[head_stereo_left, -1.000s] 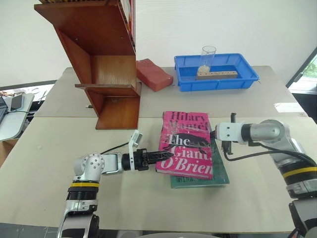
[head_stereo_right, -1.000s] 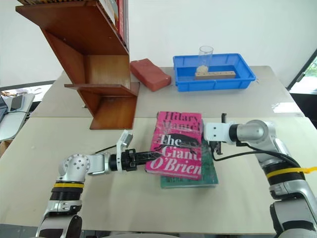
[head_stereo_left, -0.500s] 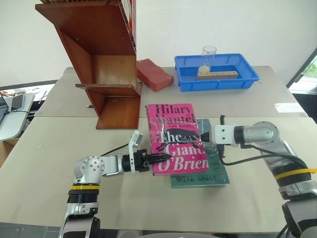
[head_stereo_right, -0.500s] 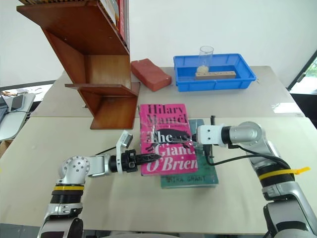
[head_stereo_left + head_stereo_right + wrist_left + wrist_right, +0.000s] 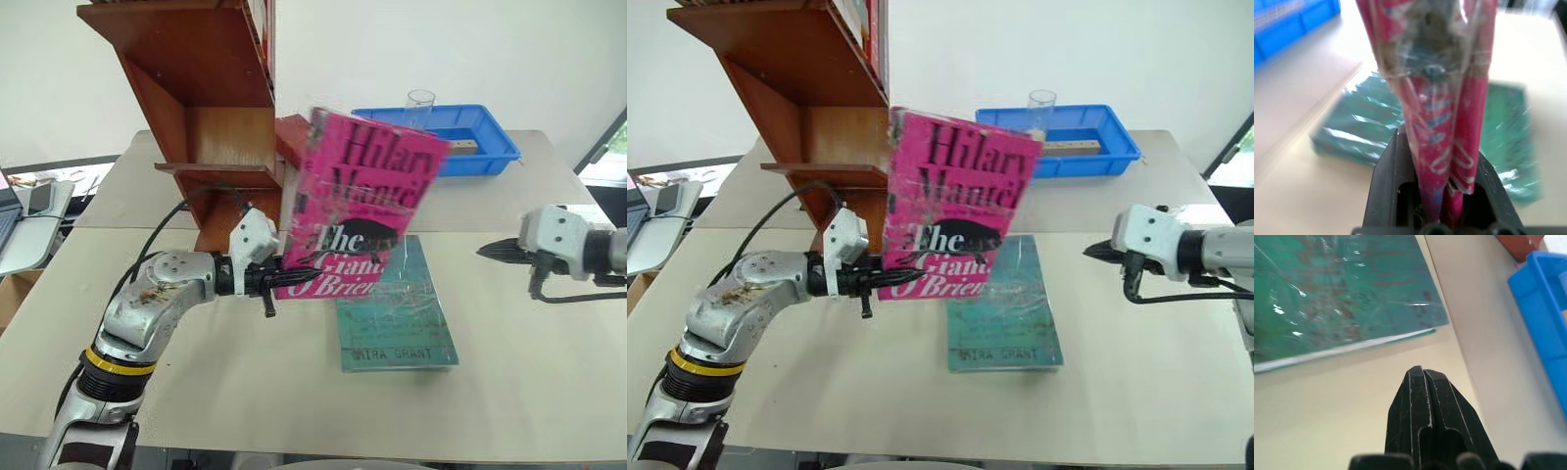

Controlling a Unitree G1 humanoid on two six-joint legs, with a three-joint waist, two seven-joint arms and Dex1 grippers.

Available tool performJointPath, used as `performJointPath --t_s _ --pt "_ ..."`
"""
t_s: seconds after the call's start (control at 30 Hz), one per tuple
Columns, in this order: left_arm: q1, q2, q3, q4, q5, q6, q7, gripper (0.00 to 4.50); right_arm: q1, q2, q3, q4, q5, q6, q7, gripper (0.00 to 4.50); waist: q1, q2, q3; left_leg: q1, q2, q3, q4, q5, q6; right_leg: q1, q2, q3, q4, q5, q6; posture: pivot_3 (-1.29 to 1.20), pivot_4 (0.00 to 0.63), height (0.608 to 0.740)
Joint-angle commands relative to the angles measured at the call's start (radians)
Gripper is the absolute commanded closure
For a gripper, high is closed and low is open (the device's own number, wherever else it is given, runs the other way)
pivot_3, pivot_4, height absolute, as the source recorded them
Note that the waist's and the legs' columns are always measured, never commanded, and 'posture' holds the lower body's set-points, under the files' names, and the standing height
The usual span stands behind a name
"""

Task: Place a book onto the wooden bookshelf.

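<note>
Bright pink plastic-wrapped paperback book [image 5: 360, 206]: lifted upright above the table, lower edge clamped in left gripper [image 5: 294, 277]; not yet shelved. Tall reddish-brown wooden bookshelf [image 5: 211, 117]: at the table's far left, just behind the book. Right gripper [image 5: 498, 251]: closed, holding nothing. Remaining: carry and place.

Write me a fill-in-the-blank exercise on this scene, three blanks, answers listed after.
1. The left pincer is shut on the ____ book.
2. The teal book lies flat on the ____.
3. The right pincer is shut and holds ____.
4. The glass stands in the ____ tray.

Answers: pink; table; nothing; blue
</note>
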Motion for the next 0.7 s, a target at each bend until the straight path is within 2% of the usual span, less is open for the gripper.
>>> performJointPath --t_s 0.03,0.17,0.37,0.5,0.7 --pt "-0.111 0.014 0.017 0.031 0.199 -0.282 0.067 4.27 0.036 -0.034 -0.139 -0.161 0.114 0.158 -0.007 4.50 -0.001 0.000 0.000 0.000 0.000 0.000 0.000 0.000 0.000 0.000 0.000 0.000 0.000 0.000 0.000 0.00 0.150 0.649" --pt "-0.253 0.092 0.042 0.168 0.413 -0.564 0.136 4.27 0.018 -0.041 -0.220 -0.264 0.237 0.336 -0.031 4.50 -0.006 0.001 0.001 0.000 0.000 0.000 -0.001 0.000 0.000 -0.001 0.001 0.001 0.000 -0.001 0.003 0.00 0.150 0.649" --pt "-0.431 0.201 0.056 0.374 0.576 -0.808 0.198 4.27 -0.098 -0.055 -0.211 -0.256 0.283 0.410 -0.073 4.50 -0.003 0.001 0.001 0.000 0.000 0.000 -0.002 0.000 0.001 -0.001 0.000 0.001 -0.003 -0.001 0.005 0.00 0.150 0.649" --pt "-0.491 0.237 0.058 0.475 0.628 -0.873 0.216 4.27 -0.169 -0.038 -0.163 -0.258 0.296 0.420 -0.089 4.50 -0.002 0.001 0.002 -0.001 0.000 0.001 -0.003 0.000 0.001 -0.002 0.000 0.001 -0.002 -0.003 0.007 0.00 0.150 0.649" --pt "-0.467 0.336 0.067 0.528 0.695 -0.856 0.186 4.27 -0.323 -0.002 -0.100 -0.239 0.335 0.447 -0.112 4.50 -0.009 0.003 0.006 -0.001 0.000 0.001 -0.003 0.000 0.001 -0.005 0.001 0.001 0.000 -0.003 0.007 0.00 0.150 0.649"
